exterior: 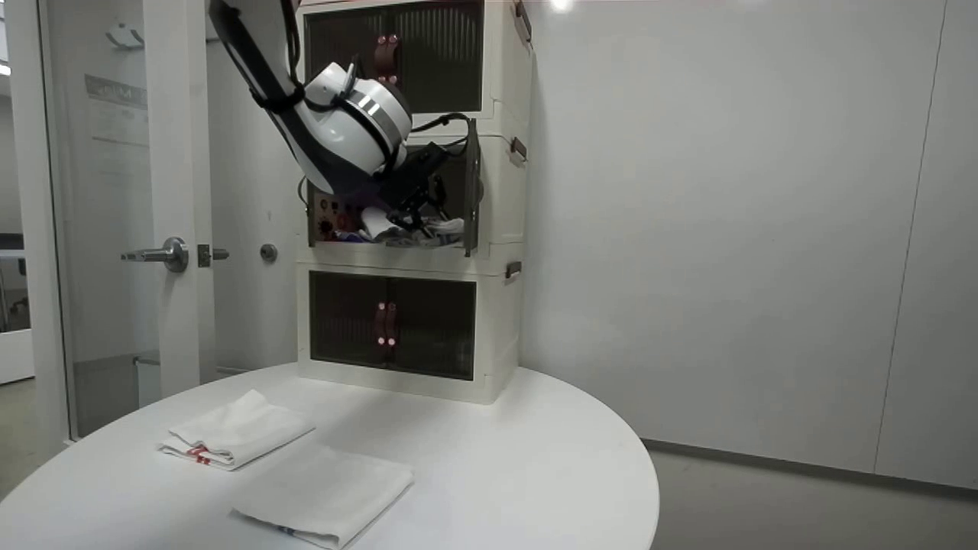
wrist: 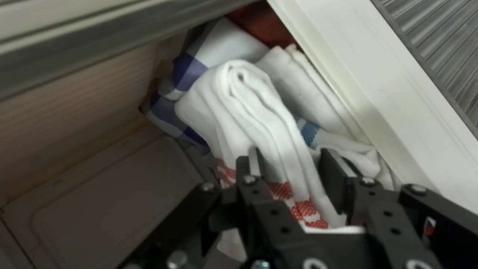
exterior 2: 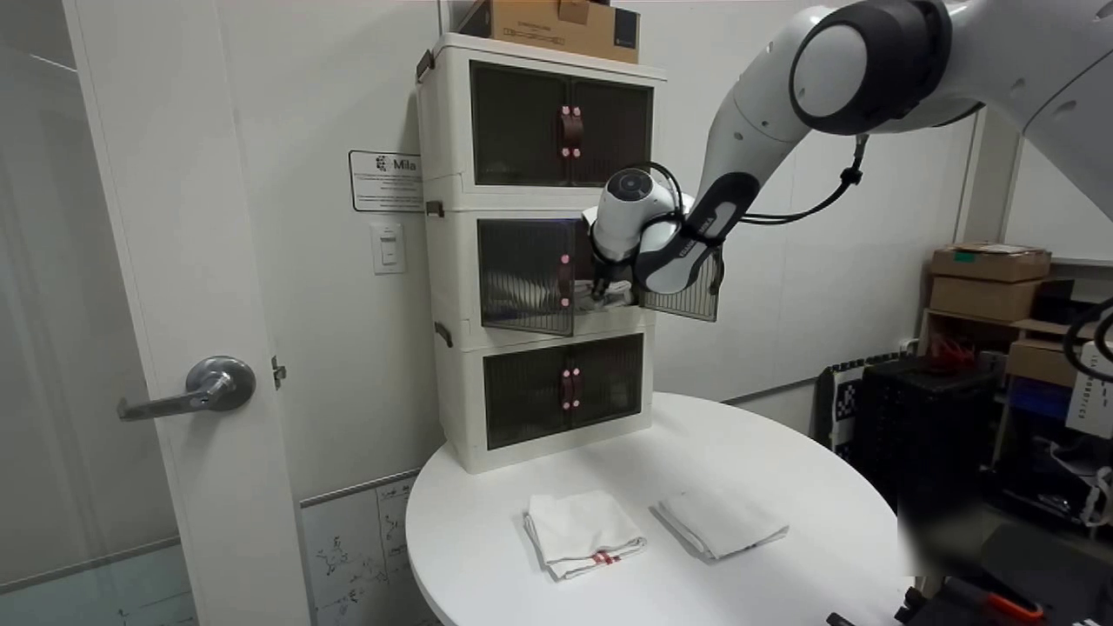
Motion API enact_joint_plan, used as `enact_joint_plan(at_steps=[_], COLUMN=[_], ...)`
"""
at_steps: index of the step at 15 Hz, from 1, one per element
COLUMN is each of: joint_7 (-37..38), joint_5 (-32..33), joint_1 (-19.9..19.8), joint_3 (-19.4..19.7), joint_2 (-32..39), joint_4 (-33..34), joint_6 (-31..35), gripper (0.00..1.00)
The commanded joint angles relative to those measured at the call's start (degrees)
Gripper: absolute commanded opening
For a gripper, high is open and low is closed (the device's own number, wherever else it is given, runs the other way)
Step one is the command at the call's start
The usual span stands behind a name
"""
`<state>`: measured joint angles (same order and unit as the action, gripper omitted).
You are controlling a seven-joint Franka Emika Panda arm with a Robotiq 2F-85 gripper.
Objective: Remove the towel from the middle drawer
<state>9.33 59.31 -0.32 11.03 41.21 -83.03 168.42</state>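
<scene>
Inside the rectangular middle drawer (exterior: 390,257), the white towel (wrist: 257,130) is laid in soft, rounded folds. The gripper (wrist: 291,160) is poised over it, its hard black fingers (wrist: 330,177) parted astride some layers, contact unclear; outer layers should be gathered in before any lift. Red stripes (wrist: 280,189) are finely hatched.

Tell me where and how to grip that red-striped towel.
Probably grip the towel by the white folds beside its red stripes, coming down through the open front of the middle drawer. Those layers run side by side, so the open pincer could catch several.
</scene>
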Motion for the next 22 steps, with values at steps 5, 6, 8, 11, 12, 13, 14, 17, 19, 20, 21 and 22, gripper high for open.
enact_joint_plan(at_steps=[5,6,8,11,12,13,14,17,19,20,21,22], joint_7=[-1.2,-0.5,0.5,1.6,1.5,1.5,1.3,0.6,0.4,0.4,0.4,0.4], joint_5=[0.7,1.0,1.3,1.4,1.2,1.1,1.0,0.9,0.8,0.8,0.7,0.7], joint_1=[-0.2,0.1,0.6,1.3,1.3,1.3,1.2,1.0,1.0,1.0,1.0,1.0], joint_3=[0.3,0.7,1.3,2.2,2.2,2.2,2.1,1.7,1.6,1.6,1.6,1.6], joint_2=[0.9,0.2,-1.1,-2.3,-2.4,-2.5,-2.4,-2.1,-2.1,-2.2,-2.2,-2.3], joint_4=[3.0,2.4,1.4,0.6,0.5,0.5,0.5,0.7,0.6,0.5,0.4,0.2], joint_6=[1.1,0.9,0.5,0.1,0.0,0.0,0.2,0.5,0.5,0.5,0.4,0.5], gripper=[0.06,0.07,0.07,0.39,0.40,0.46,0.53,0.23,0.16,0.06,0.04,0.01])
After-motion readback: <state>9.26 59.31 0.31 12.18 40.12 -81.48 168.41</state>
